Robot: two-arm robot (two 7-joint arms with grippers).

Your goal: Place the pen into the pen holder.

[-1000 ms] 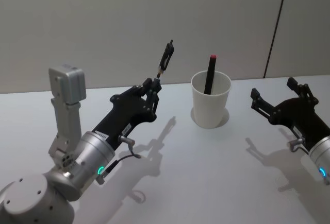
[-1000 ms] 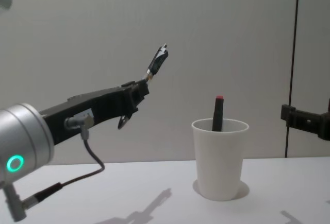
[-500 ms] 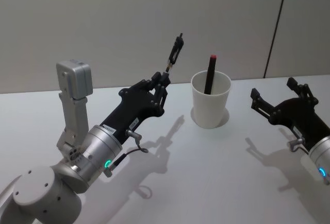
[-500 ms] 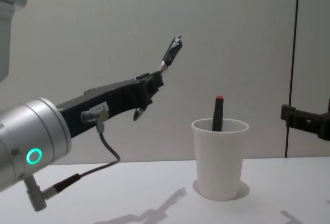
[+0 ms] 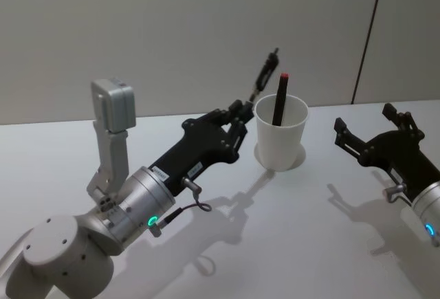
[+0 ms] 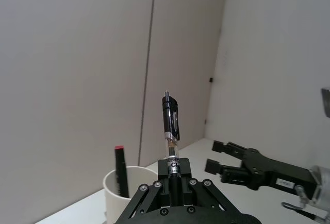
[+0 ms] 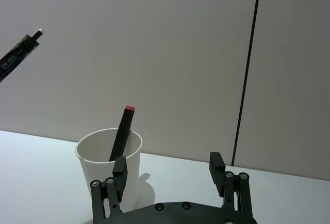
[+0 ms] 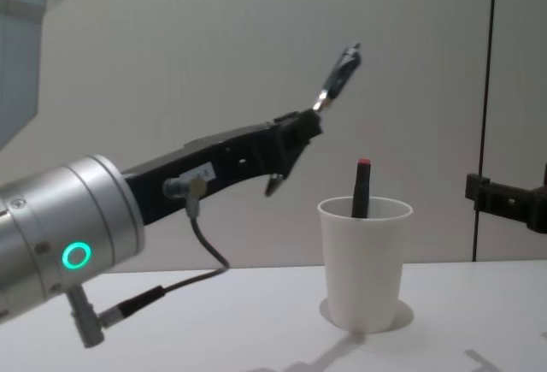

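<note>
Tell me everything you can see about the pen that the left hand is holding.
The pen is slim: a black clipped upper part with white lettering, a clear section below, a small silver button on top. The left hand grips its lower end. It points up, tilted toward the white cup, in the air higher than the rim, at the cup's left.

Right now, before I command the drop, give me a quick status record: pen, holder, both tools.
left tool: shut on the lower end of the pen, just left of the pen holder
pen: tilted, raised above rim height, not yet inside
pen holder: upright on the table, holds a red-tipped marker
right tool: open, parked right of the holder
</note>
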